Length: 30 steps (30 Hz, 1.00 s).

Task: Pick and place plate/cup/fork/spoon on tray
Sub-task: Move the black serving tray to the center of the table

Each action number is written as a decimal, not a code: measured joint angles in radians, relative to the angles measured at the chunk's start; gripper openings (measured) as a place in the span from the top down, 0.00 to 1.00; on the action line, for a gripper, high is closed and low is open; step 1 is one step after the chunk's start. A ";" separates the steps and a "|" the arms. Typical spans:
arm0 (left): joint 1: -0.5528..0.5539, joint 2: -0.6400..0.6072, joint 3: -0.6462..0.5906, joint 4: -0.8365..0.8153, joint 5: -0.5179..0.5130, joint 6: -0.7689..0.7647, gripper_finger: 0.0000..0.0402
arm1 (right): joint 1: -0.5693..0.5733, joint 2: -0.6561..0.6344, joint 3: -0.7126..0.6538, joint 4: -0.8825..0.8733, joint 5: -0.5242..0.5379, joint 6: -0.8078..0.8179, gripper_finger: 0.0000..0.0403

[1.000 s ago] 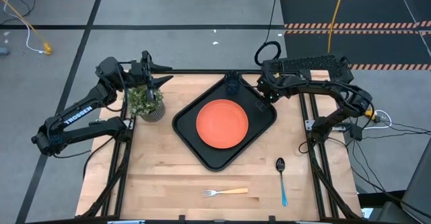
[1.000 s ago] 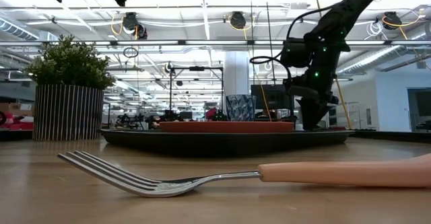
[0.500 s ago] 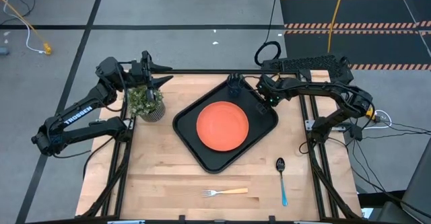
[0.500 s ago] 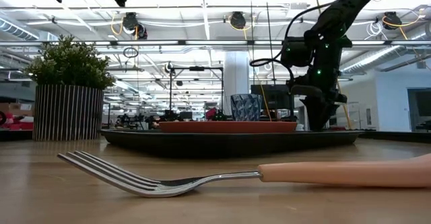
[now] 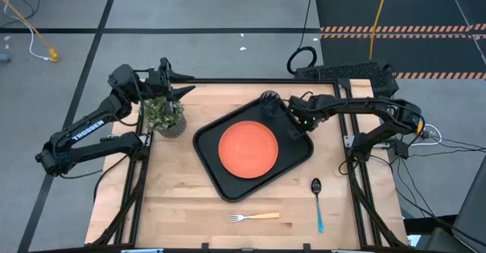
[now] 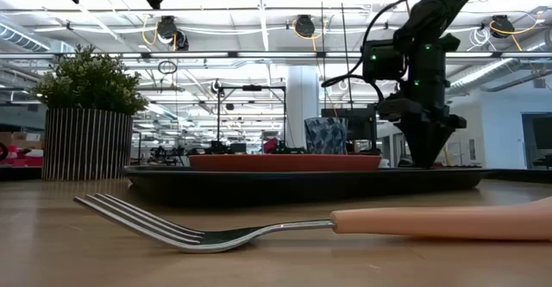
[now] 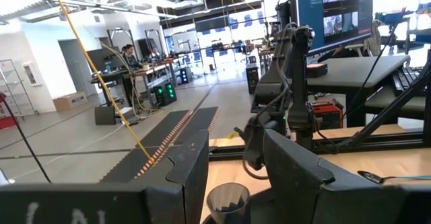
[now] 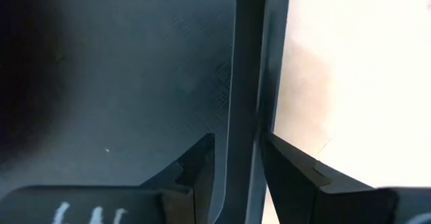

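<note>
The black tray (image 5: 292,150) lies turned cornerwise on the wooden table, and the orange plate (image 5: 249,148) lies flat in it. The dark grey cup (image 5: 269,99) stands upright at the tray's far corner; I cannot tell whether it is on the tray or just beyond it. The fork (image 5: 253,217) and the blue-handled spoon (image 5: 317,203) lie flat on the table near the front edge. My right gripper (image 5: 298,125) is shut on the tray's right rim. My left gripper (image 5: 182,90) is open and empty above the potted plant (image 5: 165,116). My right gripper pinches the tray's raised rim (image 8: 246,83) on its far right side, one finger (image 8: 199,160) inside the tray and one (image 8: 289,163) outside. The fingers point down from above and lie across the rim. The tray stays flat on the table.
The potted plant stands at the table's far left, beside the tray. The fork (image 6: 216,231) lies close before the low camera. Bare wood shows between the tray and the cutlery. A person stands in the room far beyond the table (image 7: 128,52).
My right gripper has gone toward the table's near edge, holding the tray's rim. The tray with the plate has slid along the table the same way and turned a little. The fork and spoon have stayed put.
</note>
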 joint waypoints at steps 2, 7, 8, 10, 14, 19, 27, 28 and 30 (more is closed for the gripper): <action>0.000 0.000 0.000 0.000 0.000 0.000 0.64 | 0.031 0.000 0.000 -0.018 -0.001 0.033 0.71; 0.000 0.000 0.000 0.000 0.000 0.000 0.64 | 0.096 0.000 -0.001 -0.041 -0.003 0.108 0.71; 0.000 0.000 0.000 0.000 0.000 0.000 0.64 | 0.108 0.000 -0.001 -0.041 -0.001 0.123 0.71; 0.000 0.000 0.000 0.000 0.000 0.000 0.64 | 0.132 0.000 -0.001 -0.041 -0.002 0.156 0.71; 0.000 0.000 0.000 0.000 0.000 0.000 0.64 | 0.180 0.000 -0.001 -0.040 -0.024 0.212 0.71; 0.000 0.000 0.000 0.000 0.000 0.000 0.64 | 0.217 -0.001 -0.001 -0.045 -0.023 0.236 0.71; 0.000 0.000 0.000 0.000 0.000 0.000 0.64 | 0.275 -0.106 -0.006 -0.062 -0.035 0.390 0.71; 0.000 0.000 0.000 0.000 0.000 0.000 0.64 | 0.291 -0.125 -0.006 -0.062 -0.033 0.414 0.71; 0.000 0.000 0.000 0.000 0.000 0.000 0.64 | 0.320 -0.155 -0.006 -0.064 -0.021 0.445 0.71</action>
